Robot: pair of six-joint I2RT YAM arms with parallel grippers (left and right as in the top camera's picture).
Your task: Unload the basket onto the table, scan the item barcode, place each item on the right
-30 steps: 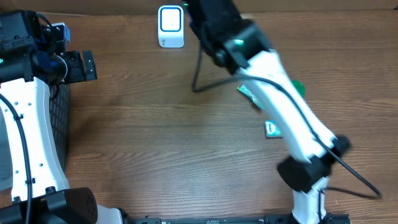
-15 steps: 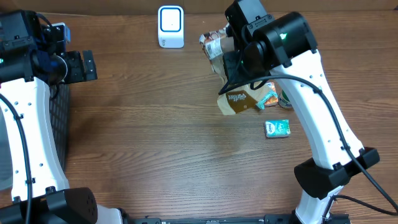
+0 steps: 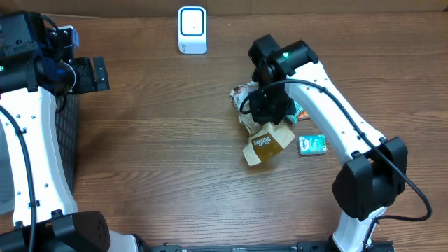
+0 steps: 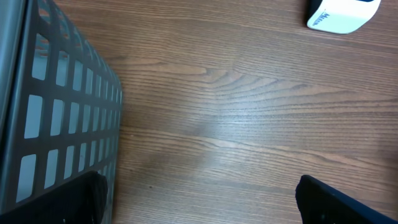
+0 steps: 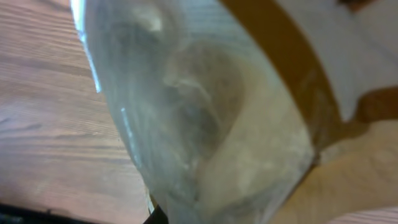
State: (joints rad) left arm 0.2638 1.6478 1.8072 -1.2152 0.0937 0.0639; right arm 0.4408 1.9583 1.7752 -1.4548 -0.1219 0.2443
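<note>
The right gripper (image 3: 269,108) is closed on a brown and clear snack bag (image 3: 264,145), which is found right of the table's (image 3: 161,154) centre, at 5 o'clock from the white barcode scanner (image 3: 192,29). A green packet (image 3: 312,144) lies at 3 o'clock of the bag. The left gripper (image 3: 94,74) is held wide open and empty beside the mesh basket (image 4: 56,106).

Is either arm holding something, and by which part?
The right gripper pinches the brown snack bag near its crumpled, clear end; the left gripper is open and empty.
</note>
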